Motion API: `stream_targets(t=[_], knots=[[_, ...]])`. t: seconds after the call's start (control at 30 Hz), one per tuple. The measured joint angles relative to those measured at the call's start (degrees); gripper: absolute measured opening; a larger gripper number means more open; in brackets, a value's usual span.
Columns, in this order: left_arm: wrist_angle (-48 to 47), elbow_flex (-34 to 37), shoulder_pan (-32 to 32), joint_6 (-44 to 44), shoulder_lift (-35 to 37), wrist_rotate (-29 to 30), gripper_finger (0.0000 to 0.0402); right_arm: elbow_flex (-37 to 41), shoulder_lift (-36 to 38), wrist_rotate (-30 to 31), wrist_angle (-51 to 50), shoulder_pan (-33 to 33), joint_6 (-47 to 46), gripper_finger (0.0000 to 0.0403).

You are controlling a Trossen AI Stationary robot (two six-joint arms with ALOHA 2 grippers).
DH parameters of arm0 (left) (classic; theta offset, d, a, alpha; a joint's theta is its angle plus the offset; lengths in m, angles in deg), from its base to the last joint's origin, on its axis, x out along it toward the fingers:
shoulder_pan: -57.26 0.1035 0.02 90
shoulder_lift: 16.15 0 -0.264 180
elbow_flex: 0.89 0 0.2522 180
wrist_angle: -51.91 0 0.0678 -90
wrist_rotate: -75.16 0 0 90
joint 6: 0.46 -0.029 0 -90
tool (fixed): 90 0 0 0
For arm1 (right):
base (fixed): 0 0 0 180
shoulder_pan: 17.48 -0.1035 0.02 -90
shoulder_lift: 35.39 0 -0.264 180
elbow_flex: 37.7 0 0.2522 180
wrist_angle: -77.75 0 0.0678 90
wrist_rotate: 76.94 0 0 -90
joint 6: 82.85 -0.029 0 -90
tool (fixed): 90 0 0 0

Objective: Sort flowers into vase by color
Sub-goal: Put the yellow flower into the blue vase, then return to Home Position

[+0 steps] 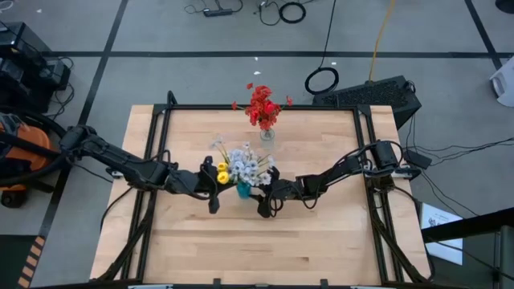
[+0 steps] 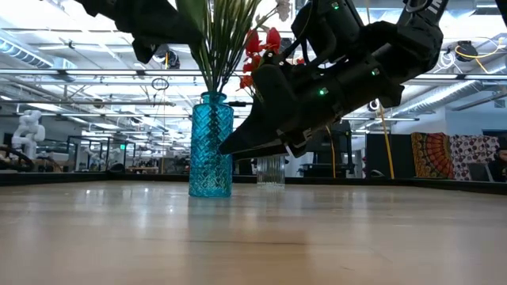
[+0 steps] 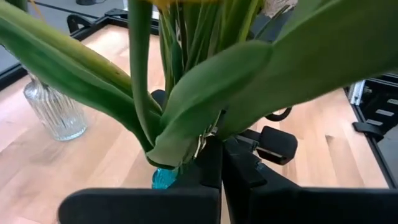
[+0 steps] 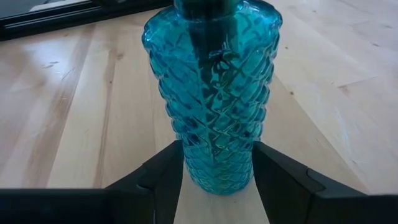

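Yellow tulips (image 1: 222,171) pinched by the left gripper (image 1: 214,178) over the blue vase (image 4: 213,93), which the right gripper (image 4: 214,165) straddles, fingers wide, probably to steady it.

Red flowers (image 1: 262,107) stood upright in a clear ribbed glass vase (image 1: 267,134) near the middle of the table's far edge. Pale white-grey sprays (image 1: 250,164) (green stalks bunched together) stood in a teal diamond-patterned vase (image 1: 242,190) at the table's centre, yellow buds held at the bunch's left side.
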Motion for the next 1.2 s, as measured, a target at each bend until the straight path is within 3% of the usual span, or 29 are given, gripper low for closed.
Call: stream_targets(t=[0.57,0.77,1.03,1.2], knots=[[-3.36,-0.03,0.0,0.0,1.29,-1.08,0.0121,0.0,0.1,0.0,-1.25,0.0,-0.67,0.018],[-12.1,-0.05,-0.01,3.18,8.44,-2.87,0.0127,0.02,4.32,-0.37,-10.64,-0.27,-4.11,0.018],[-21.7,-0.11,0.0,4.06,18.05,-2.99,0.0128,0.0,16.15,-6.79,-29.6,-1.21,-4.77,0.0178],[-21.12,-0.11,0.0,4.0,19.34,-0.23,0.0128,0.0,23.15,-8.9,-41.35,-2.42,-4.81,0.0123]])
